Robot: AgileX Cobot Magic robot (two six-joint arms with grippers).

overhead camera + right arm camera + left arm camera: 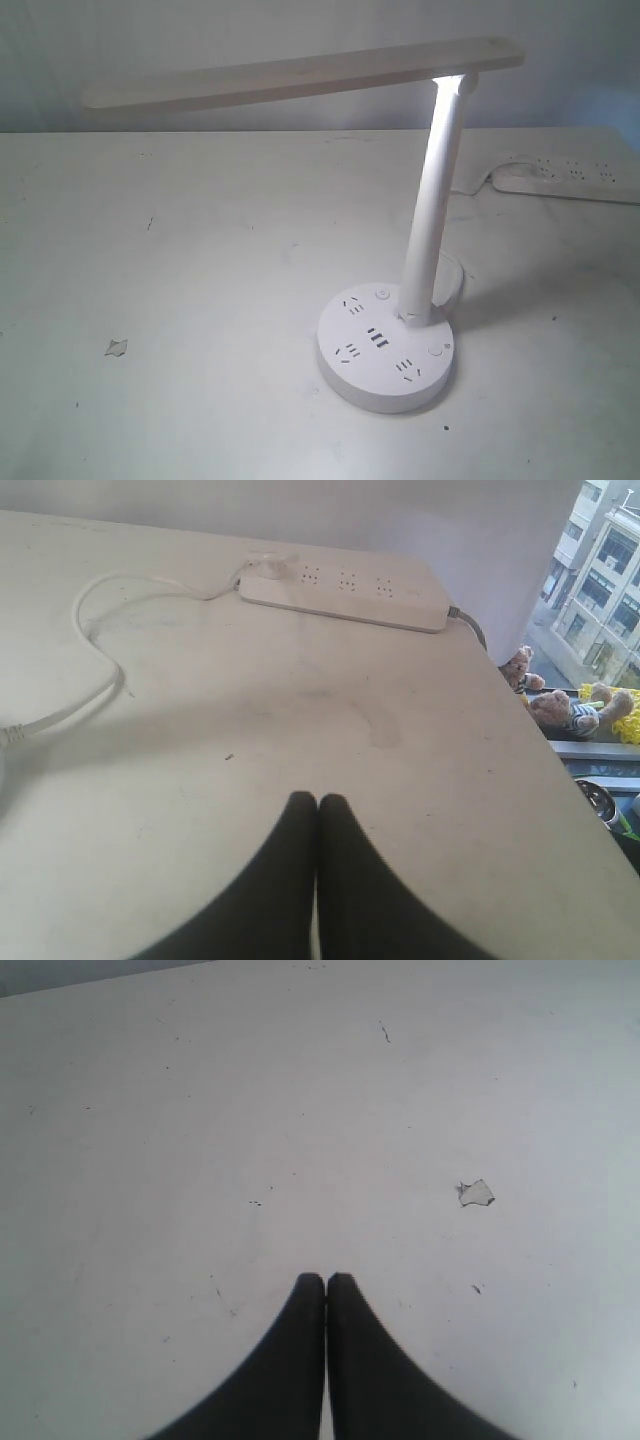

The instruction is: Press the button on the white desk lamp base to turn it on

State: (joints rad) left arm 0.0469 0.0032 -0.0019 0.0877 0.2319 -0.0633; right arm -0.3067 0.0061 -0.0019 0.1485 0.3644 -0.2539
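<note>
My left end effector (326, 1278) has its two dark fingers pressed together with nothing between them, hanging over bare white worktop (200, 1140). A small pale scrap (477, 1193) lies near it, off to one side of the tips. In the exterior view that same scrap (117, 347) sits at the left of the worktop (200, 230), well apart from the lamp (432, 210). Neither end effector appears in this view.

The lamp stands right of centre. Its long flat head reaches out leftward over the worktop, and its slim pole tilts down to the base (385, 350). The base is a thick round disc lying flat near the front edge. I can see two small round buttons on it, one (381, 294) beside the foot of the pole and one (436, 350) toward the right rim. I see no part of the lamp in either wrist view that I can be sure of.

Further right and back, a strip (570, 178) lies along the far edge. My right end effector (317, 798) is also closed and empty. It faces the strip (345, 592) across open worktop, with a white cord (95, 650) looping from it. Toy bears (560, 712) sit beyond the edge.
</note>
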